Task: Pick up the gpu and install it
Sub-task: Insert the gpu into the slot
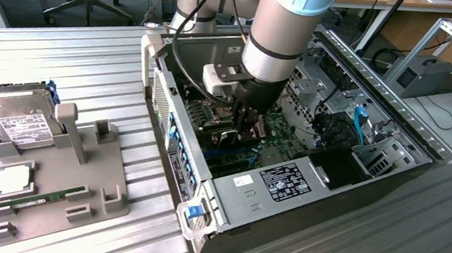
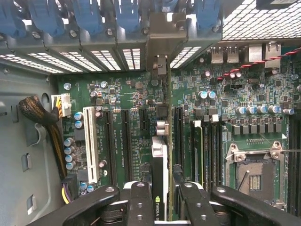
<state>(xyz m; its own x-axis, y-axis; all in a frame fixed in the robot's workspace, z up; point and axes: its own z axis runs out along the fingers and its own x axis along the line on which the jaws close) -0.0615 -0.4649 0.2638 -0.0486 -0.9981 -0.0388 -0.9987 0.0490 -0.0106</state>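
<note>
One card, the gpu [image 2: 159,162], stands on edge over the motherboard [image 2: 131,94]. The gripper [image 2: 160,200] is closed on it, and its two black fingers [image 2: 138,202] press the card's flat sides. From the wrist the card shows as a thin strip with a pale upper edge and a small green logo between the fingers. Its silver bracket end reaches the case's rear wall, under the row of blue latches [image 2: 84,19]. I cannot tell whether it is seated in a slot.

Long black slots run bare just beside the card on both sides. Past them on one side are a white slot [image 2: 91,146] and a brown cable bundle [image 2: 37,110] near the board's edge. On the other side, the CPU socket [image 2: 254,174] lies well apart.

In the exterior view the arm comes down through the open side of the computer case [image 1: 310,195], with the gripper [image 1: 247,125] deep inside, near the case's middle. On the tabletop's edge at the exterior view's left, a grey fixture [image 1: 113,153] carries a hard drive [image 1: 18,120] and a green memory stick [image 1: 35,199], well apart from the case.
</note>
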